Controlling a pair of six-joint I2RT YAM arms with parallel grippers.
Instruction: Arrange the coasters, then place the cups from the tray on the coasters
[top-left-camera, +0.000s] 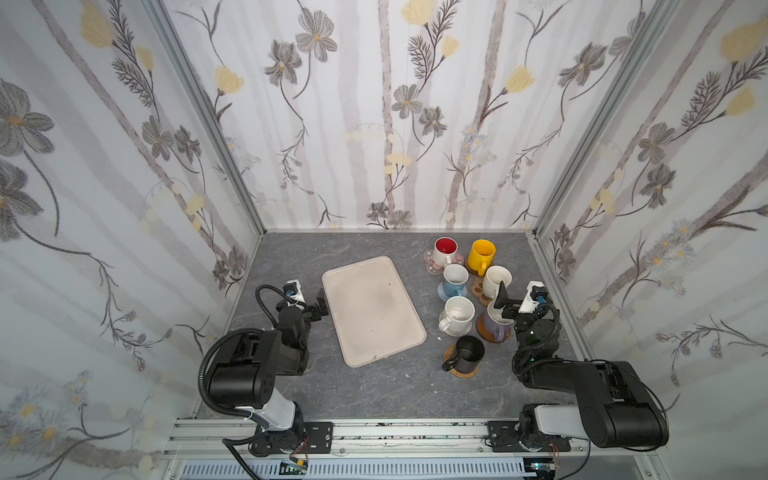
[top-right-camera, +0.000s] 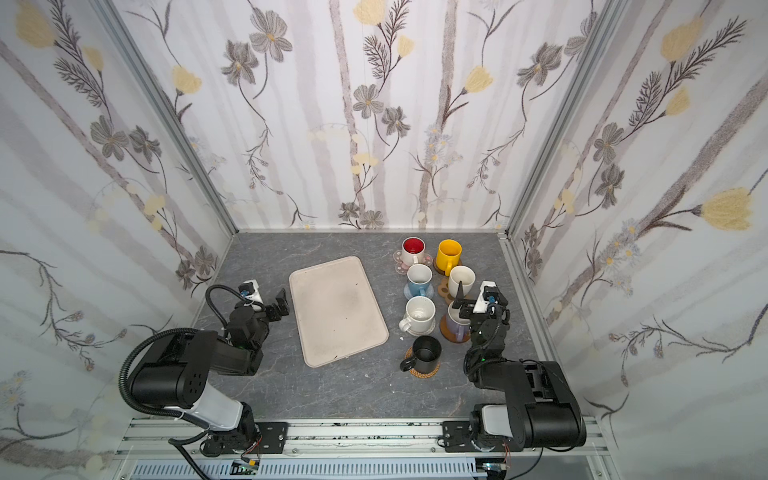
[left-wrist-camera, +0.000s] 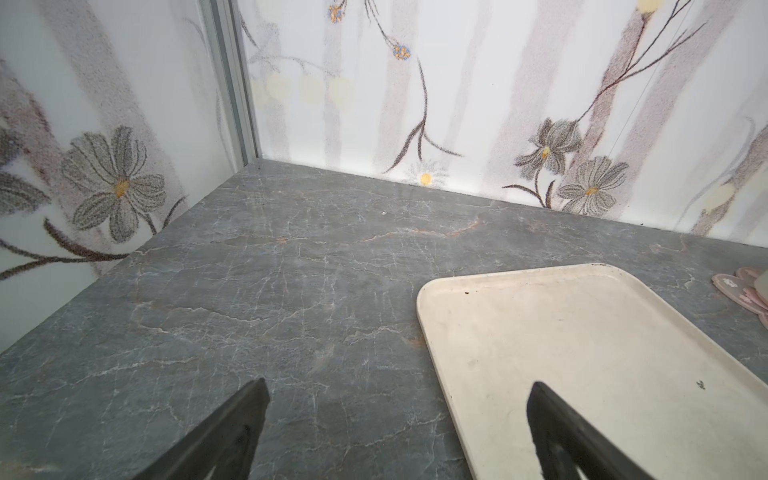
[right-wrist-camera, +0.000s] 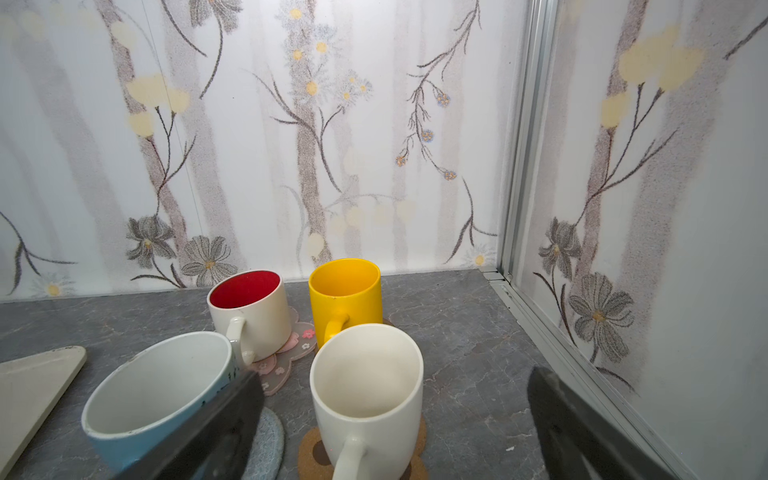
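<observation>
Seven cups (top-left-camera: 456, 279) on coasters (top-left-camera: 465, 372) | right gripper (right-wrist-camera: 395, 378) wide, perhaps over lavender cup (top-left-camera: 496, 324) | left gripper (left-wrist-camera: 399, 386) wide

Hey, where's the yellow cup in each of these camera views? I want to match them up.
In a top view: the yellow cup stands far back on the right, near the back wall.
In a top view: the yellow cup is in the same spot.
Left wrist: not in it.
Right wrist: the yellow cup stands behind the plain cream cup.
Shared landmark: the white cup with red inside, right beside it.
</observation>
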